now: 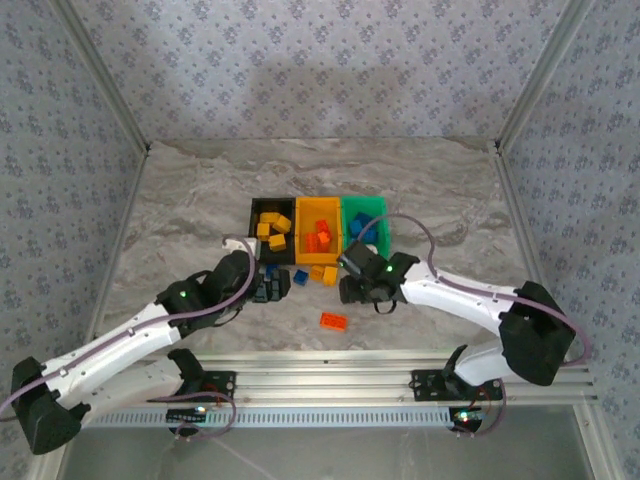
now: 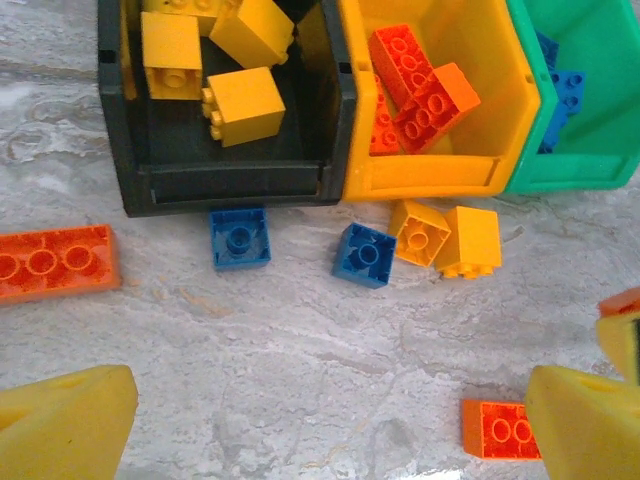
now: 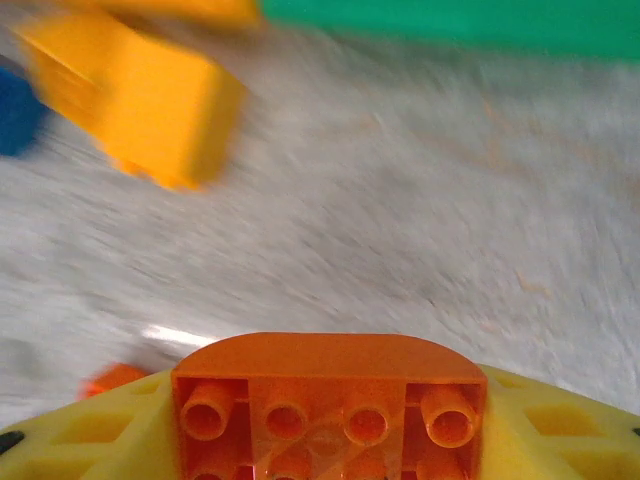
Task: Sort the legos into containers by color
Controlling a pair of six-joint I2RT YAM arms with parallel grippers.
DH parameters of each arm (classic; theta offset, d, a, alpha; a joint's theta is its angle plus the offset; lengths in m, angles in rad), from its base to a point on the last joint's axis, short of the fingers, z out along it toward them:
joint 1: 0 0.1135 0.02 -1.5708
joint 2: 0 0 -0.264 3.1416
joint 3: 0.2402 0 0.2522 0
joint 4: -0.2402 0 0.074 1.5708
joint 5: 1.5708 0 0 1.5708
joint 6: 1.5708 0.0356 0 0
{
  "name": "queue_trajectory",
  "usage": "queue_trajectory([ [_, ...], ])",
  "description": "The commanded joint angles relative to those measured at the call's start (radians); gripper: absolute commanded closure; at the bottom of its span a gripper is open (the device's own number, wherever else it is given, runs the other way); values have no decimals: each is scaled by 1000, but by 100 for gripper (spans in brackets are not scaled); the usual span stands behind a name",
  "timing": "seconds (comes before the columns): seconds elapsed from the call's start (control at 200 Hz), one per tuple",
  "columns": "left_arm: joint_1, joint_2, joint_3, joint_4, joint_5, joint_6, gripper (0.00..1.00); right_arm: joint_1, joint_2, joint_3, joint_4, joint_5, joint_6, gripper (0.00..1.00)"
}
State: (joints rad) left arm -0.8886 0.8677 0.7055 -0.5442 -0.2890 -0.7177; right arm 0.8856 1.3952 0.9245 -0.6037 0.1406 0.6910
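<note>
The black bin [image 1: 254, 212] holds yellow bricks [image 2: 243, 103], the orange-yellow bin [image 1: 300, 232] holds red-orange bricks [image 2: 420, 90], and the green bin [image 1: 380, 210] holds blue ones [image 2: 565, 95]. In front of the bins lie two blue bricks [image 2: 240, 238] [image 2: 364, 254], two yellow bricks [image 2: 445, 238], a long red-orange brick [image 2: 55, 262] and a smaller red-orange one [image 2: 500, 430]. My left gripper [image 1: 268, 287] hangs open over bare table, its yellow fingers [image 2: 60, 420] wide apart. My right gripper [image 1: 355, 282] is shut on a red-orange brick [image 3: 325, 395], studded side toward the camera, just in front of the green bin.
Another red-orange brick [image 1: 333, 321] lies nearer the arm bases. The right wrist view is blurred; a yellow brick [image 3: 135, 100] and the green bin's edge [image 3: 450, 18] show in it. The marble tabletop [image 1: 450, 200] is walled in by patterned panels.
</note>
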Motion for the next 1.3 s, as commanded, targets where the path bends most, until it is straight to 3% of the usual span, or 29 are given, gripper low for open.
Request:
queue_trajectory([
  [0.0, 8, -29, -3, -57, -38, -20, 0, -17, 42, 135, -8, -7, -108, 42],
  [0.405, 40, -127, -49, -128, -63, -53, 0, -142, 456, 559, 126, -102, -214, 39],
  [0.485, 54, -130, -57, -159, -58, -54, 1, -165, 526, 622, 115, -130, -215, 32],
  [0.59, 72, -128, -66, -159, -66, -58, 1, -187, 570, 665, 140, -143, -214, 10],
  [0.72, 100, -122, -69, -153, -66, -60, 1, -196, 556, 689, 168, -142, -218, 3],
  [0.929, 169, -79, -86, -140, -81, -102, 1, -188, 434, 598, 216, -146, -208, 4],
  [0.999, 220, -51, -106, -61, -53, -106, 1, -185, 383, 539, 244, -150, -195, 5],
  [1.294, 394, 242, -128, 191, 4, 8, 2, -184, 233, 368, 283, -136, -181, 6],
])
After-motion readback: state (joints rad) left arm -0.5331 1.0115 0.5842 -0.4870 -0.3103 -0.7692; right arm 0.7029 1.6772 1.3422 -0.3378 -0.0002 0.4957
